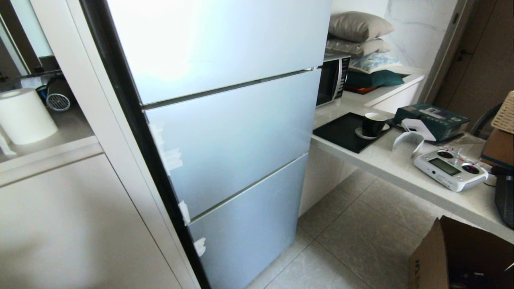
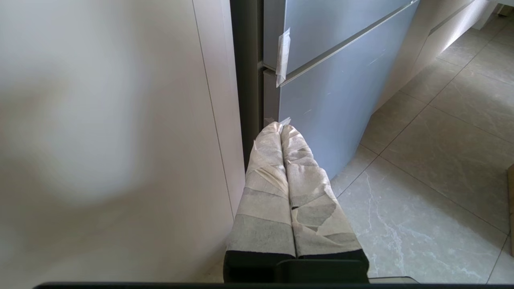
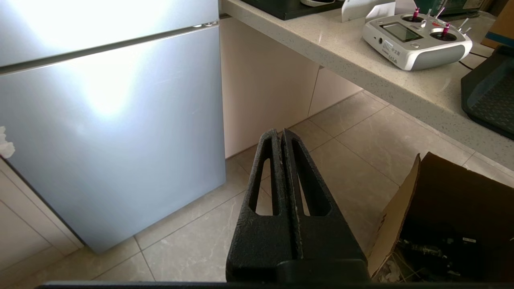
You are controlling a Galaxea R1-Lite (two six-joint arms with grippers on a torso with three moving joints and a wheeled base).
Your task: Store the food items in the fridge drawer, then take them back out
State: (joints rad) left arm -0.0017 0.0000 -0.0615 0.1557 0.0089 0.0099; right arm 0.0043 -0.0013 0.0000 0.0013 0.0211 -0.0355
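Both pincers sit closest to the cameras, well above the floor. Left pincer has tape wrapped on its fingers, which are pressed together with nothing between them; its tip is near the left edge of the fridge. Right pincer is black and also squeezed tight, holding nothing, above the floor tiles and beside a cardboard box. All 3 fridge doors are closed, so the fridge drawer and the food items cannot be seen. To the right of the fridge, the counter carries a white remote controller, a black cup and a microwave.
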